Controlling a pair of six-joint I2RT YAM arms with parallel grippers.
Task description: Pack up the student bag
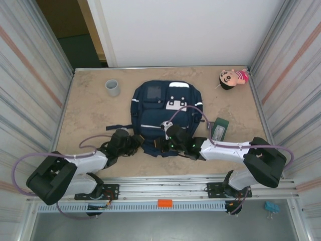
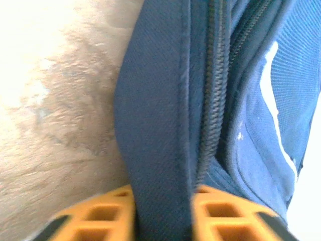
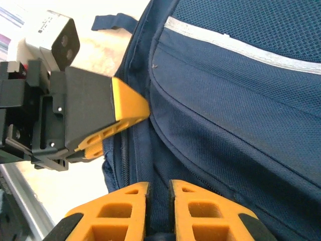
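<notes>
Probably opening the bag point(image 1: 160, 100): gripped by the left tool point(image 2: 163, 206) beside the zipper point(image 2: 215, 90), pinched by the right tool point(image 3: 159, 201), lower middle. Next, should pull apart gently.

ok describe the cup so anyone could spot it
Start at the navy student bag in the middle of the beige table. Off its far left corner a grey cup stands upright, clear of the bag. It is the only round, open-topped thing; the doll lies far right.
</notes>
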